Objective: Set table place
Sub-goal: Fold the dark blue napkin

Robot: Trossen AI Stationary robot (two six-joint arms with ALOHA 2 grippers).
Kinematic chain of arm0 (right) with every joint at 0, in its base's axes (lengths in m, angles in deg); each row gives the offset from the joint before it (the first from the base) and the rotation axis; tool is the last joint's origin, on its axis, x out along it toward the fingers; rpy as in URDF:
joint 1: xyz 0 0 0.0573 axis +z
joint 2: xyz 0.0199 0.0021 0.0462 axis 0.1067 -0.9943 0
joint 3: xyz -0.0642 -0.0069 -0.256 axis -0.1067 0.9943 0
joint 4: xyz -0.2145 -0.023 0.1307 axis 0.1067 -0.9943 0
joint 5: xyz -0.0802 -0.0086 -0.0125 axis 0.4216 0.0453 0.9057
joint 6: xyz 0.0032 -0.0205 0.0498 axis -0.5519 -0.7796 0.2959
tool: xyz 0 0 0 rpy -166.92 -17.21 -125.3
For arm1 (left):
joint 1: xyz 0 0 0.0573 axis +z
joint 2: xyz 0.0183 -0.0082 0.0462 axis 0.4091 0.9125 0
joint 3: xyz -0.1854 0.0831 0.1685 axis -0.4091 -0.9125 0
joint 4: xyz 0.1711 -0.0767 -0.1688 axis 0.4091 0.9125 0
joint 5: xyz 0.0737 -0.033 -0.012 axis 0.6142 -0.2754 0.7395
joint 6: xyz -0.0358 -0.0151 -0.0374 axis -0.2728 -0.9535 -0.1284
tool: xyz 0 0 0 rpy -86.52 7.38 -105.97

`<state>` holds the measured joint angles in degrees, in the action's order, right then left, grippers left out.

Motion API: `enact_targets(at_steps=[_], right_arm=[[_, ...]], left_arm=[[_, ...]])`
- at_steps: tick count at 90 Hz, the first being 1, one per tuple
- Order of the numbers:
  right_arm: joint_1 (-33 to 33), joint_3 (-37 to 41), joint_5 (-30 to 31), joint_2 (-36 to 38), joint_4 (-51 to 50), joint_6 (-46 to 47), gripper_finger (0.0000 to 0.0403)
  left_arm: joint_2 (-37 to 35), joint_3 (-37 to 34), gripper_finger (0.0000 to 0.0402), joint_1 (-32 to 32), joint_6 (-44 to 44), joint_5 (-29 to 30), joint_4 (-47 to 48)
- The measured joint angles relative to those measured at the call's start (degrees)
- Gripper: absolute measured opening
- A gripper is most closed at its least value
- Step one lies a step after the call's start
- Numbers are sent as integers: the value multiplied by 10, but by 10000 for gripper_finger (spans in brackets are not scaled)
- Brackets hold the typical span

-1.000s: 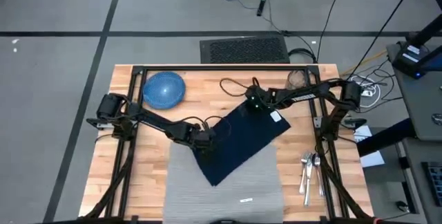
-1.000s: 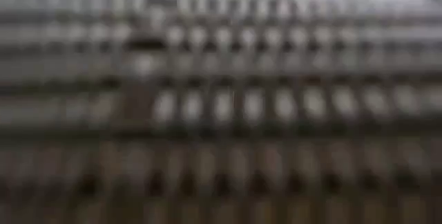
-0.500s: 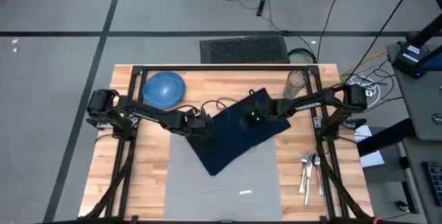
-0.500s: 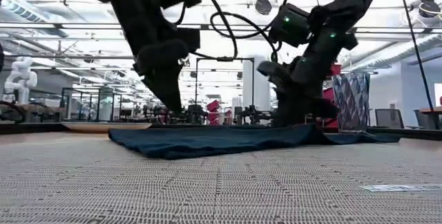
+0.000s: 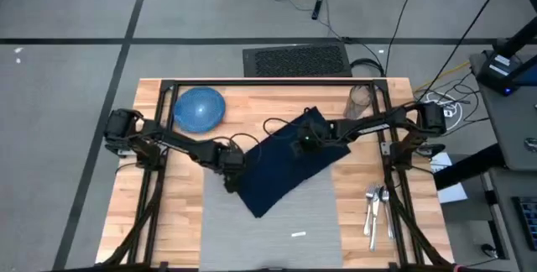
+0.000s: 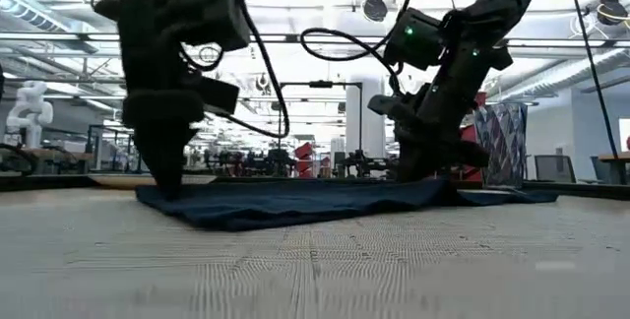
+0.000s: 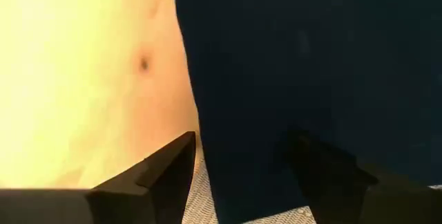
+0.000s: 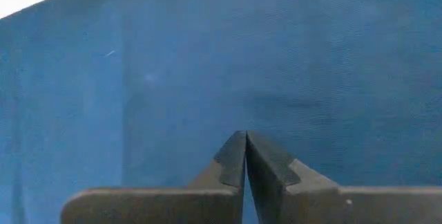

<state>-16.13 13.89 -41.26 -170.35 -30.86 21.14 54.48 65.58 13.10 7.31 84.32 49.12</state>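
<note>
Where navy napkin (image 5: 285, 161) overlaps, grey woven placemat (image 5: 268, 238), flat, white-tagged

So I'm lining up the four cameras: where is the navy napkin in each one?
High view: napkin at table centre, overlapping the grey placemat.
Low view: dark band across mid-picture.
Left wrist view: fills the right part.
Right wrist view: fills most of it.
Shared landmark: right gripper on the napkin.
</note>
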Motion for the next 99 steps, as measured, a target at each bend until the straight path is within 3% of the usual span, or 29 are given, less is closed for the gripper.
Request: enact_targets(at_steps=[15,37,54,69,86,99], right_arm=[[-32,0,-13,-2,18,-17,0],[-61,0,-63,-7,138,-25,0],[-38,-1,-35,5,36,-1,0],[-6,-1,-4,5,-39,6,0],[-21,-1,0,-12,-17,0,0],[-61,-2,-36,-38,42,-18,0]], left_arm=[[1,-2,221,-25,-25,-5,-55],[0,-2,221,-9,1,8,-100],[-38,-2,221,2,-19,68,-90],[-71,-1,221,-6,-58,77,-17],[-72,-1,221,-37,-74,65,-11],[-72,-1,221,-47,-102,70,-2]])
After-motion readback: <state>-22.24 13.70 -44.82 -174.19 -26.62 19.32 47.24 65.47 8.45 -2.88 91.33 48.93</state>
